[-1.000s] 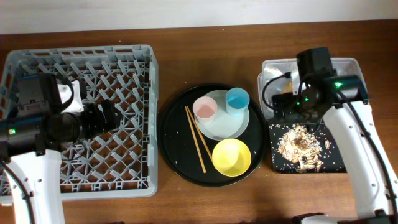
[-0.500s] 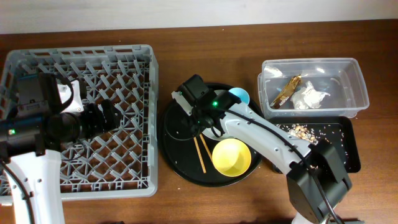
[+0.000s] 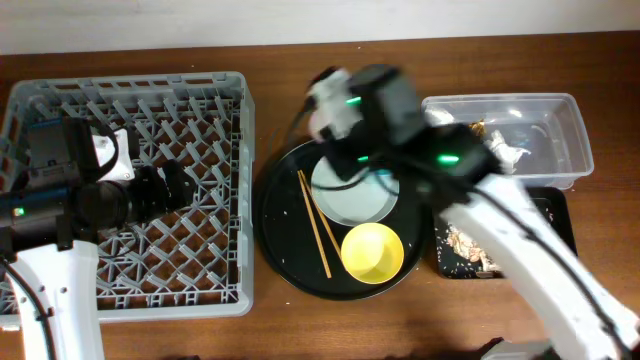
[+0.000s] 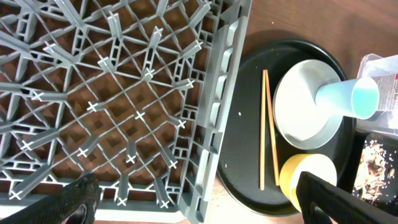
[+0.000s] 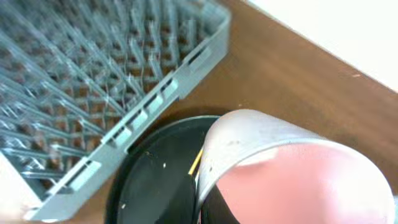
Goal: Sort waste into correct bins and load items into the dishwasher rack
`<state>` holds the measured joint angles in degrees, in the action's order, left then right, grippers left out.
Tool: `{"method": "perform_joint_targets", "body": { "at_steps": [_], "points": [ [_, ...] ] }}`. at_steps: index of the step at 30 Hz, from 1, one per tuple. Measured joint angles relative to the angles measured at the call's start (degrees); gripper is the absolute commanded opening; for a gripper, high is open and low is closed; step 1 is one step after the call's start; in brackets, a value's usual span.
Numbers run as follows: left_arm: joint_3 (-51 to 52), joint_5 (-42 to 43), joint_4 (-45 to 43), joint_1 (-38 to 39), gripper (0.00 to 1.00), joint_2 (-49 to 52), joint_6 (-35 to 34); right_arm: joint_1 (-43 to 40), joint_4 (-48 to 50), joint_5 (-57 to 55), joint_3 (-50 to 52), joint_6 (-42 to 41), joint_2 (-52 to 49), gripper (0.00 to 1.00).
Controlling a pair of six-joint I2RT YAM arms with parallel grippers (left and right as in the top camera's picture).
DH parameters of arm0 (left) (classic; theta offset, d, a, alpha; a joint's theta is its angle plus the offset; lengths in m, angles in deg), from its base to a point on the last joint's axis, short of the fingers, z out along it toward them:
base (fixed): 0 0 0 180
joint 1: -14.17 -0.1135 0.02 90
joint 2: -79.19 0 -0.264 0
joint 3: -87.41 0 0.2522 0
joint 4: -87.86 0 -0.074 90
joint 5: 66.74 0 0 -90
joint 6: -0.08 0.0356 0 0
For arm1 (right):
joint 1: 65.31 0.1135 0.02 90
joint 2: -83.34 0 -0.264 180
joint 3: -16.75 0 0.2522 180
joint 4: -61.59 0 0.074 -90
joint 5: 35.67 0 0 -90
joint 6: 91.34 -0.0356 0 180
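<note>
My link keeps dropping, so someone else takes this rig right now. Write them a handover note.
Left gripper: open, empty, above the dishwasher rack.
Right gripper: appears shut on the pink cup, raised near the round black tray; the arm is blurred overhead.
Done: tissue and foil wrapper lie in the clear tub; food scraps lie in the black tray.
Left: no item shows in the rack. Blue cup stands on the plate; yellow bowl and chopsticks lie on the round tray.
</note>
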<state>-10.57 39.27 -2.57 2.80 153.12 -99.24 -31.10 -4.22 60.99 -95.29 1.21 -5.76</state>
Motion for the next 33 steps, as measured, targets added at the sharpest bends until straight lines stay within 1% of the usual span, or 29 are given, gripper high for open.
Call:
{"method": "perform_joint_targets", "body": {
  "at_steps": [1, 3, 4, 5, 6, 7, 8, 9, 11, 12, 13, 14, 16, 19, 22, 25, 26, 27, 29, 30, 31, 32, 33],
  "points": [
    [0.0, -0.24, -2.19, 0.02, 0.99, 0.0, -0.02, -7.78, -1.75, 12.2, -0.26, -0.59, 3.3, 0.04],
    [0.0, -0.68, -4.15, 0.0, 0.99, -0.02, -0.02, -17.09, -3.52, 32.92, -0.09, 1.25, 3.06, 0.04],
    [0.0, -0.92, -4.26, 0.0, 0.99, 0.0, -0.02, -20.92, -4.94, 45.57, -0.02, 4.09, 2.21, 0.04],
    [0.0, -0.87, -5.84, 0.0, 0.99, 0.0, -0.07, -22.99, -5.99, 55.49, 0.11, 7.02, 1.42, 0.04],
    [0.0, 0.26, -6.62, 0.0, 0.99, 0.0, -0.2, -24.06, -6.95, 61.55, 0.44, 9.81, 0.81, 0.04],
    [0.0, 5.86, -8.63, -0.07, 0.99, -0.02, 0.96, -24.63, -8.68, 68.0, 1.05, 13.2, 0.15, 0.04],
    [0.0, 18.08, -10.4, -0.07, 0.99, 0.0, 5.92, -24.68, -8.85, 72.08, 1.11, 15.19, -0.37, 0.04],
    [0.0, 33.62, -10.86, -0.04, 0.99, 0.02, 12.26, -24.68, -8.83, 75.25, 1.11, 16.79, -0.48, 0.04],
    [0.0, 53.4, -11.67, 0.17, 0.99, 0.0, 18.82, -24.65, -8.85, 78.51, 1.11, 18.29, -0.48, 0.04],
    [0.0, 59.32, -12.57, 1.2, 0.99, 0.0, 20.59, -24.59, -8.83, 79.23, 1.11, 18.73, -0.48, 0.04],
    [0.0, 63.49, -13.94, 3.34, 0.99, 0.0, 21.86, -24.22, -8.81, 79.78, 1.11, 18.91, -0.48, 0.04],
    [0.07, 65.02, -16.76, 5.38, 0.99, 0.02, 22.45, -23.69, -8.83, 79.91, 1.11, 18.93, -0.48, 0.04],
    [0.09, 65.07, -20.15, 10.25, 0.99, 0.0, 22.38, -21.92, -8.63, 80.28, 1.18, 18.93, -0.48, 0.04],
    [0.09, 57.9, -23.45, 12.59, 0.99, 0.0, 19.12, -19.69, -8.63, 80.3, 1.2, 18.88, -0.48, 0.04],
    [0.09, 55.56, -24.24, 12.83, 0.99, 0.07, 18.23, -18.03, -7.3, 80.35, 1.29, 18.91, -0.48, 0.04],
    [0.09, 55.34, -24.28, 18.16, 0.98, 0.66, 18.03, -18.03, -1.16, 80.67, 1.51, 16.24, -0.48, 0.04],
    [0.09, 55.49, -24.76, 20.2, 0.92, 0.66, 18.01, -18.03, -0.61, 81.11, 1.51, 15.26, -0.48, 0.04],
    [0.11, 55.52, -25.38, 21.09, 0.89, 0.66, 17.88, -18.03, -0.5, 81.61, 1.51, 14.67, -0.42, 0.04],
    [0.11, 55.36, -26.6, 21.66, 0.57, 0.76, 17.35, -18.03, -0.42, 83.45, 1.51, 13.92, -0.31, 0.04],
    [0.11, 54.82, -27.08, 21.77, 0.53, 0.87, 17.0, -18.01, -0.37, 83.52, 1.51, 13.9, -0.02, 0.04],
    [0.11, 54.77, -27.08, 21.81, 0.52, 0.96, 17.07, -18.03, -0.37, 83.47, 1.51, 13.7, 0.11, 0.04],
    [0.11, 54.82, -27.26, 21.86, 0.47, 0.96, 17.03, -18.03, -0.37, 83.47, 1.51, 13.64, 0.13, 0.11],
    [0.11, 54.82, -27.45, 21.86, 0.47, 0.96, 17.0, -18.05, -0.37, 83.49, 1.51, 13.42, 0.13, 0.21]
  ]
}}
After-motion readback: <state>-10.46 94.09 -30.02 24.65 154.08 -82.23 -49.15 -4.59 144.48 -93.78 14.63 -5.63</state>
